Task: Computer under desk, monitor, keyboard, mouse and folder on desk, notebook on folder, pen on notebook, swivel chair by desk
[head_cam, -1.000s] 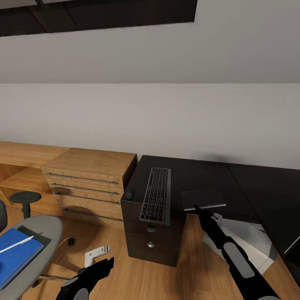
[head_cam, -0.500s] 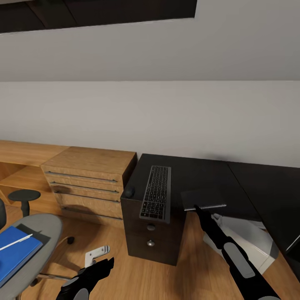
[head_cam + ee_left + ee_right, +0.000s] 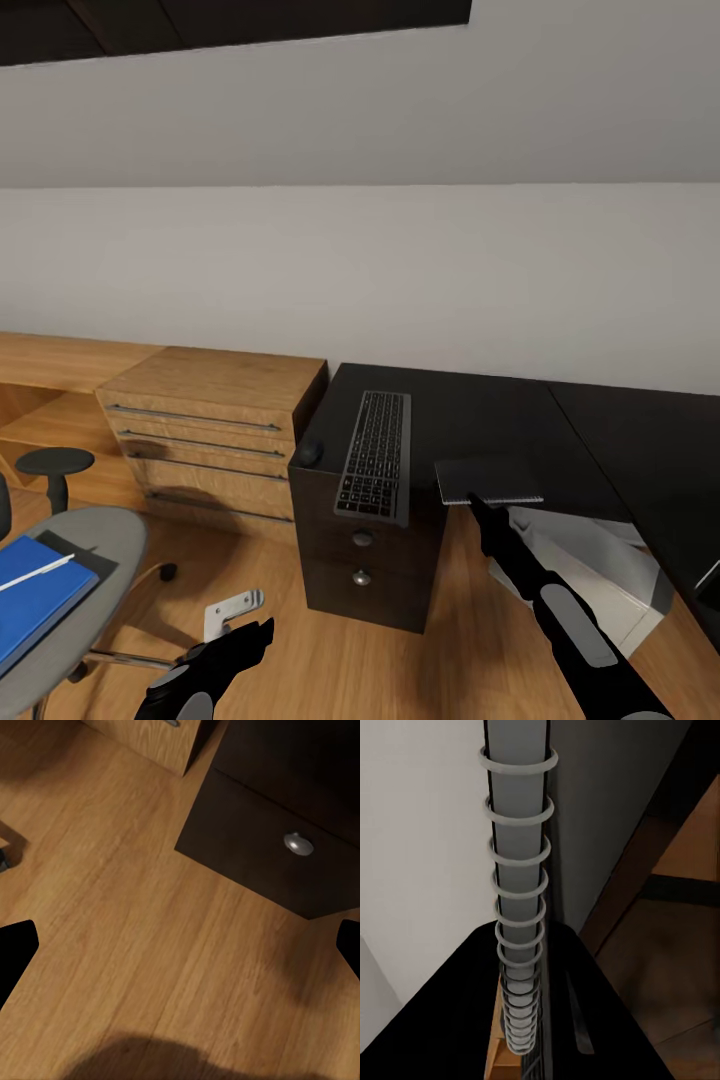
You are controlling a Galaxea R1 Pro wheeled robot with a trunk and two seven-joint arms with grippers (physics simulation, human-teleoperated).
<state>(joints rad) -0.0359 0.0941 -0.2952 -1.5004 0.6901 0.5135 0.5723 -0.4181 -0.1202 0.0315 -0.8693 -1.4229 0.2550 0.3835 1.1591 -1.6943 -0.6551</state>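
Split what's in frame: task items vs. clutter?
Task items:
- notebook, spiral-bound, clamped in the right gripper
- keyboard on the desk
- mouse, left of the keyboard
- folder with pen, on the swivel chair
- computer under the desk

Clutter:
- wooden drawer cabinet

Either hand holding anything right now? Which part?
Right hand grips the dark spiral notebook at its ring-bound edge, the coil running between its fingers. Left hand is open, empty.
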